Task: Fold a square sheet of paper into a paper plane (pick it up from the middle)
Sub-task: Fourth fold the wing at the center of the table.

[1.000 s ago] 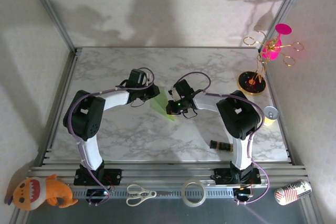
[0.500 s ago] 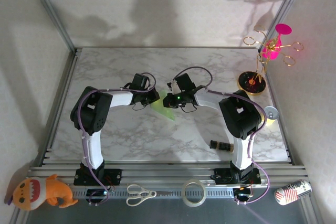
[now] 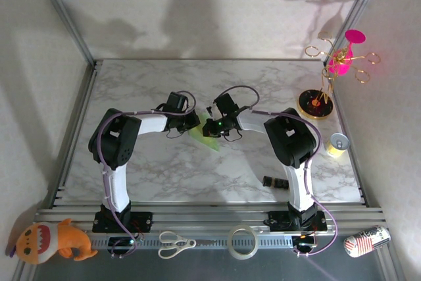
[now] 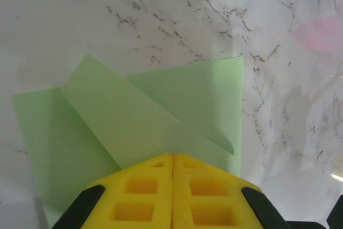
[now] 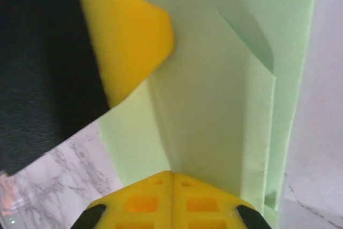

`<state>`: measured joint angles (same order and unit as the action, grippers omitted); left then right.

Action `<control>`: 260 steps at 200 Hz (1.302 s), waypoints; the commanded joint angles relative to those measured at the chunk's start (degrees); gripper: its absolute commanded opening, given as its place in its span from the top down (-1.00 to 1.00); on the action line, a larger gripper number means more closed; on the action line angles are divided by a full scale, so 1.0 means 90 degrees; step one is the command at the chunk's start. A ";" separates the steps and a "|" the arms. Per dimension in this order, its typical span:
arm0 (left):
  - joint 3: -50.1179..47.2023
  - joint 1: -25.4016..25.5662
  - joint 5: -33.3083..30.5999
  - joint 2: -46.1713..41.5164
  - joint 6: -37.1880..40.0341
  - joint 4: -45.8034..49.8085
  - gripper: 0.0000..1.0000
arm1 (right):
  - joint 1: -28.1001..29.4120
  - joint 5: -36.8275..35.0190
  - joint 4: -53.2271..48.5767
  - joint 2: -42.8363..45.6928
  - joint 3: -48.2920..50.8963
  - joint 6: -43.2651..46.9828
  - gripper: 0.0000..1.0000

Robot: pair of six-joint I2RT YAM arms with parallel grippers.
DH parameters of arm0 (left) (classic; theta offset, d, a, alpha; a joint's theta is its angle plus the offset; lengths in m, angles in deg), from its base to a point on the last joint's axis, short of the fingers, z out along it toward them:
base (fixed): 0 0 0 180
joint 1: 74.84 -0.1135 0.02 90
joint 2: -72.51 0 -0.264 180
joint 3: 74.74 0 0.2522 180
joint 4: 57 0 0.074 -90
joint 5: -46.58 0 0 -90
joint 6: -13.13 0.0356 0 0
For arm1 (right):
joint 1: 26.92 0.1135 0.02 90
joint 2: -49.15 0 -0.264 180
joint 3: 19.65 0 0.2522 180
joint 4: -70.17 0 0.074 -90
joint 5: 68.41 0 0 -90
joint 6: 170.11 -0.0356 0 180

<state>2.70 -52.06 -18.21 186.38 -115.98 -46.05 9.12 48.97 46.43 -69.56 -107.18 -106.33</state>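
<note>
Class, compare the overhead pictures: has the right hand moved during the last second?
Yes. The right hand has shifted left, further from the gold stand, and now sits over the green paper.

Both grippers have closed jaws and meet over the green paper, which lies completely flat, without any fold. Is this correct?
Not quite: the green paper has a flap folded diagonally across it, as the left wrist view shows. The left gripper and right gripper do meet over it with closed jaws.

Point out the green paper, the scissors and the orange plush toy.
green paper (image 4: 187, 100), left wrist view, on its flat right-hand layer.
scissors (image 3: 177, 243), top external view, near the pivot.
orange plush toy (image 3: 62, 238), top external view, on its body.
</note>
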 commanded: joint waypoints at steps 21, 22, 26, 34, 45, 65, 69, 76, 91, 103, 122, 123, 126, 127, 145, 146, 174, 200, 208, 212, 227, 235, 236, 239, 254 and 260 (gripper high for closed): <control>0.0073 0.0037 -0.0823 0.0281 -0.0073 0.1007 0.89 | 0.0040 -0.0458 -0.0664 0.0008 0.0153 0.0188 1.00; 0.0073 0.0037 -0.0836 0.0284 -0.0075 0.1016 0.89 | 0.0040 -0.0461 -0.0666 0.0017 0.0176 0.0193 1.00; 0.0073 0.0037 -0.0888 0.0289 -0.0077 0.1045 0.89 | 0.0040 -0.0463 -0.0700 0.0047 0.0240 0.0211 1.00; 0.0061 0.0037 -0.0980 0.0306 -0.0088 0.1094 0.89 | 0.0040 -0.0440 -0.0759 0.0132 0.0370 0.0246 1.00; 0.0048 0.0037 -0.1024 0.0319 -0.0087 0.1123 0.90 | 0.0033 -0.0384 -0.0819 0.0268 0.0543 0.0294 1.00; 0.0042 0.0037 -0.1002 0.0357 -0.0097 0.1109 0.90 | 0.0039 -0.0247 -0.0868 0.0561 0.0885 0.0332 1.00; 0.0043 0.0037 -0.0996 0.0361 -0.0093 0.1111 0.90 | 0.0033 -0.0238 -0.0887 0.0609 0.0947 0.0343 1.00; 0.0053 0.0029 -0.1002 0.0373 -0.0093 0.1118 0.90 | 0.0035 -0.0235 -0.0919 0.0693 0.1047 0.0352 1.00; 0.0053 0.0036 -0.0972 0.0371 -0.0081 0.1089 0.90 | 0.0036 -0.0238 -0.0962 0.0866 0.1262 0.0354 1.00; 0.0061 0.0036 -0.0949 0.0369 -0.0078 0.1093 0.90 | 0.0030 -0.0266 -0.0990 0.0981 0.1429 0.0336 1.00; 0.0063 0.0037 -0.0933 0.0365 -0.0059 0.1085 0.90 | 0.0030 -0.0381 -0.1015 0.1144 0.1693 0.0270 1.00; 0.0063 0.0032 -0.0935 0.0361 -0.0059 0.1084 0.90 | 0.0030 -0.0388 -0.1013 0.1147 0.1703 0.0268 1.00; 0.0063 0.0036 -0.0929 0.0350 -0.0054 0.1075 0.90 | 0.0030 -0.0396 -0.1003 0.1187 0.1758 0.0246 1.00; 0.0063 0.0031 -0.0923 0.0348 -0.0056 0.1074 0.90 | 0.0030 -0.0395 -0.1002 0.1198 0.1775 0.0237 1.00; 0.0063 0.0035 -0.0861 0.0341 -0.0039 0.1061 0.90 | 0.0030 -0.0398 -0.0825 0.1404 0.2199 0.0033 1.00; 0.0063 0.0036 -0.0859 0.0344 -0.0039 0.1062 0.90 | 0.0030 -0.0402 -0.0810 0.1413 0.2225 0.0013 1.00; 0.0073 0.0037 -0.0761 0.0311 -0.0005 0.1007 0.89 | 0.0030 -0.0473 -0.0512 0.1781 0.2865 -0.0312 1.00; 0.0120 0.0037 -0.0566 0.0250 0.0057 0.0926 0.87 | 0.0030 -0.0488 -0.0316 0.2038 0.3129 -0.0407 1.00; 0.0164 0.0037 -0.0472 0.0210 0.0068 0.0899 0.86 | 0.0024 -0.0493 -0.0218 0.2158 0.3080 -0.0398 1.00; 0.0200 0.0037 -0.0421 0.0184 0.0078 0.0894 0.86 | 0.0027 -0.0502 -0.0171 0.2231 0.3041 -0.0390 1.00; 0.0370 0.0045 -0.0145 0.0017 0.0050 0.0861 0.81 | 0.0020 -0.0595 0.0046 0.2515 0.2843 -0.0388 1.00; 0.0478 0.0038 0.0056 -0.0104 -0.0018 0.0799 0.77 | 0.0002 -0.0658 0.0209 0.2675 0.2741 -0.0406 0.99; 0.0485 0.0037 0.0082 -0.0128 -0.0033 0.0780 0.77 | 0.0001 -0.0663 0.0234 0.2698 0.2730 -0.0407 0.99; 0.0519 0.0039 0.0157 -0.0190 -0.0072 0.0739 0.75 | -0.0013 -0.0675 0.0318 0.2747 0.2700 -0.0407 0.97; 0.0631 0.0037 0.0421 -0.0508 -0.0328 0.0475 0.61 | -0.0055 -0.0793 0.0664 0.2927 0.2571 -0.0459 0.83; 0.0649 0.0037 0.0445 -0.0635 -0.0421 0.0417 0.53 | -0.0075 -0.0838 0.0796 0.2958 0.2522 -0.0475 0.77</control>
<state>5.76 -51.36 -18.03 186.09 -116.88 -41.59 9.03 44.05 49.23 -46.29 -81.57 -109.61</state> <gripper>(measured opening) 0.179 0.074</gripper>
